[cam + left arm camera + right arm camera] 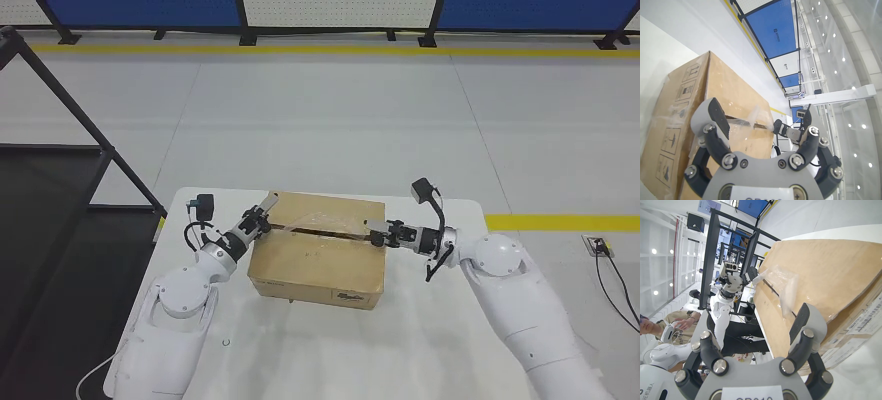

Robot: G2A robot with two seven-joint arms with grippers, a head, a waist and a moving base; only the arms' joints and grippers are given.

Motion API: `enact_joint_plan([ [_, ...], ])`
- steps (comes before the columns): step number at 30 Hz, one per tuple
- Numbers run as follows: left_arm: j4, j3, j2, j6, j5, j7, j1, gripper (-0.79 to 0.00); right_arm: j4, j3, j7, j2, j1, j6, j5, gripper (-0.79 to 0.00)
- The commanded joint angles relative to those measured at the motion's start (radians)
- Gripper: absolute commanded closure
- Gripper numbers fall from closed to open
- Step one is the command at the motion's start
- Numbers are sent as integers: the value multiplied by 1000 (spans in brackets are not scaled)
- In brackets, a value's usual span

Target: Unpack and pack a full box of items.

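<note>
- The cardboard box (318, 255) sits in the centre of the top view, on the white surface (300, 340) and nearer its far edge.
- The top flaps lie shut. A dark seam (322, 232) runs across the lid from the left side of the frame to the right.
- Crumpled clear tape (755, 113) clings along that seam, loose and lifted in places.
- Printed handling symbols (672, 117) cover one side of the box, and a white label (865, 317) is stuck to another.
- The left fingers (262, 222) are at the seam's left end, by the box's far left corner. They are spread apart and grasp nothing.
- The right fingers (378, 238) are at the seam's right end, level with the lid. They too are spread wide and released.
- Whether either pair touches the cardboard cannot be told.
- A black metal frame (60, 130) stands at the left of the top view.
- A yellow floor line (560, 222) runs at the right, with blue panels (140, 12) along the top.
</note>
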State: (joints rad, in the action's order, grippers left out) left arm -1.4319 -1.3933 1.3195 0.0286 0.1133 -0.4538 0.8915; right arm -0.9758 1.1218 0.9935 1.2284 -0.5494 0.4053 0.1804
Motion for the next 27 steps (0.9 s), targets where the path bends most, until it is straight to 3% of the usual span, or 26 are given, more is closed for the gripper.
enact_joint_plan([
  [1,-11,-3,-1,-7,-6,4,5,-785,-18,-3,-8,-1,-10,-28,-5,-785],
  [5,-41,-13,-5,-19,-7,8,26,-785,-62,-4,-30,-6,-28,-76,-49,-785],
  [8,-60,-20,-8,-22,-8,9,40,-785,-82,1,-57,-9,-35,-167,-56,-785],
  [12,-71,-25,-10,-21,-9,9,49,-785,-106,17,-30,-11,-41,-272,1,-785],
  [15,-79,-25,-12,-24,-14,10,56,-785,-133,26,-30,-15,-50,-295,5,-785],
  [18,-89,-26,-13,-28,-16,9,62,-785,-178,43,-53,-22,-80,-186,-24,-785],
  [22,-112,-30,-16,-35,-19,13,74,-785,-248,81,-151,-33,-158,34,-78,-785],
  [27,-176,-50,-21,-50,-9,36,108,-785,-255,94,-170,-36,-175,56,-73,-785],
])
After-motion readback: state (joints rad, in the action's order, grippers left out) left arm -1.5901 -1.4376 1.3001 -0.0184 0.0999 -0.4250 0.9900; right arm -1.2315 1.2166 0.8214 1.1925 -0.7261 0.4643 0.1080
